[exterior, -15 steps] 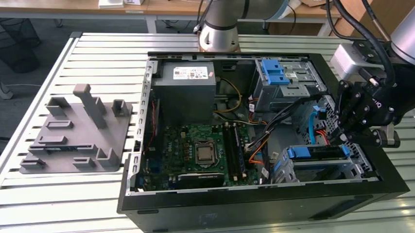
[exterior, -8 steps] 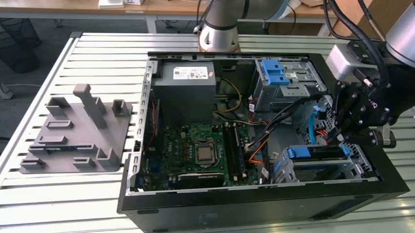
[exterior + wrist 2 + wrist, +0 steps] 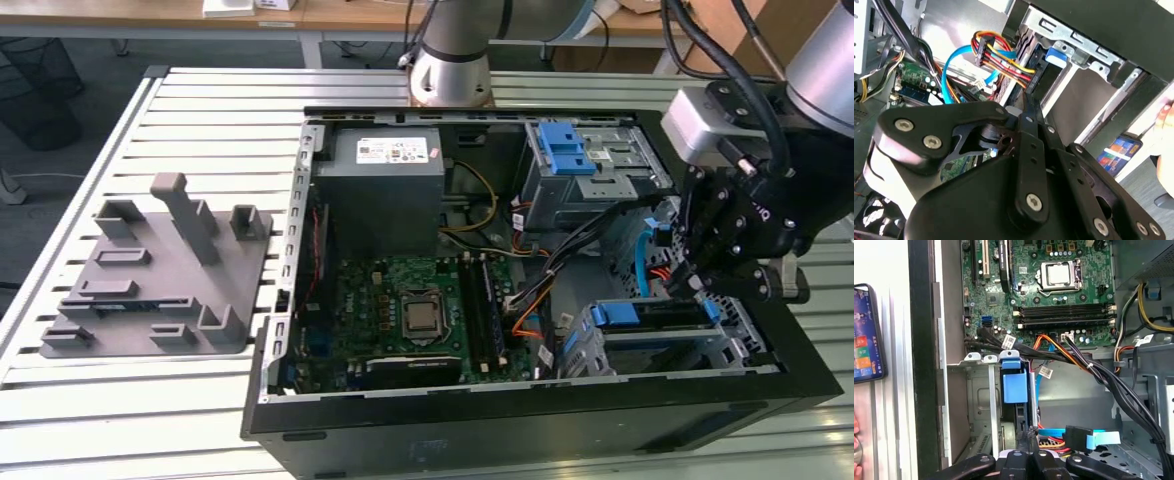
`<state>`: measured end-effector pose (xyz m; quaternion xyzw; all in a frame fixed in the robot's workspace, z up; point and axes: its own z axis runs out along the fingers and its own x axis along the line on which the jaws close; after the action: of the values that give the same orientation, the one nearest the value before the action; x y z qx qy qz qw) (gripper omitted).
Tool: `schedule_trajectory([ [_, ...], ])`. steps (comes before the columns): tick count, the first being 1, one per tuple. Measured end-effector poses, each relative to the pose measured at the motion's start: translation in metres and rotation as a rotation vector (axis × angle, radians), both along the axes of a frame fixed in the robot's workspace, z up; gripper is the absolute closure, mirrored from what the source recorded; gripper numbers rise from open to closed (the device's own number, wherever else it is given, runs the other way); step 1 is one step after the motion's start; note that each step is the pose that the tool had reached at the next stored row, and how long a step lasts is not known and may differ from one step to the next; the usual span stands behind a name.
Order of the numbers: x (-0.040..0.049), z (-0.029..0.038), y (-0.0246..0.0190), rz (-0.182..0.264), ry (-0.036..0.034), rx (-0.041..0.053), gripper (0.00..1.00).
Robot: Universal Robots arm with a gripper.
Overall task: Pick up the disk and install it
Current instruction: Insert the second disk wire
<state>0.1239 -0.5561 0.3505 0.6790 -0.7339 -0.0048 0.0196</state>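
The disk (image 3: 650,314) stands on edge in the metal drive cage (image 3: 727,350) at the near corner of the open computer case, on the exterior view's right. Only its blue carrier bracket and dark top edge show. The bracket's blue tab (image 3: 1015,380) sticks out of the cage slot and is seen in both wrist views (image 3: 1056,55). My gripper (image 3: 705,283) hangs just over the disk's far end, its black fingers (image 3: 1028,437) drawn together into a thin tip (image 3: 1029,107) beside the disk's edge. Whether the tip touches the disk I cannot tell.
Red, yellow and blue cables (image 3: 989,50) run close past the cage. The motherboard (image 3: 414,315), grey power-supply box (image 3: 387,175) and an upper bay with a blue latch (image 3: 577,150) fill the case. A grey fixture (image 3: 160,270) lies on the slatted table. Beside the case are a phone (image 3: 866,332) and a person's hand (image 3: 1166,112).
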Motion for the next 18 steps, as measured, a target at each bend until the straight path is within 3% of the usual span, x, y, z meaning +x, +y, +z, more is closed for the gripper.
schedule_trajectory([
  [4,-0.0006,0.0134,0.0,0.0,-0.0015,0.0003,0.89],
  [6,-0.0027,0.0154,0.0001,0.0,-0.0048,0.0004,0.89],
  [11,-0.0176,0.0163,0.0,0.0,-0.0172,0.0001,0.89],
  [13,-0.019,0.0197,0.0001,0.0,-0.0197,0.0001,0.89],
  [18,-0.0194,0.0352,0.0026,0.0,-0.0207,0.0003,0.89],
])
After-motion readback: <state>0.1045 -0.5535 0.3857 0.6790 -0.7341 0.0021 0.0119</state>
